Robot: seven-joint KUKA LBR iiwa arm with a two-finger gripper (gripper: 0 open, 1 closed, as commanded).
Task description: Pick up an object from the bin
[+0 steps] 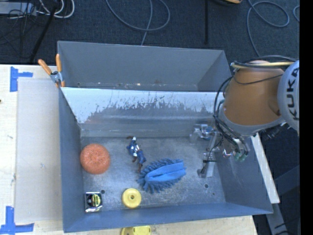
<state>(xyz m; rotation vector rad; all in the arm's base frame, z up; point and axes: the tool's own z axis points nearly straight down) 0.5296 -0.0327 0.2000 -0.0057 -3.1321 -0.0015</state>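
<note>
Pincer (207,156) low over bare floor at right side of grey bin (146,114), close to right wall. Apart or together: cannot tell. Nearest thing: blue bristly brush (164,174), near pincer on its left in view, not touching. Blue figurine (136,152) just beyond brush. Orange ball (95,158), yellow disc (131,198), tape measure (93,201) well apart at left.

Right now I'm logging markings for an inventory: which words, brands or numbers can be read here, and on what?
"KUK": on the white arm link, letters turned sideways, the rest cut off at the picture's edge.
Label on the small black-and-yellow tape measure, at the view's lower left: too small to read.
Nothing else carries text that can be read.
</note>
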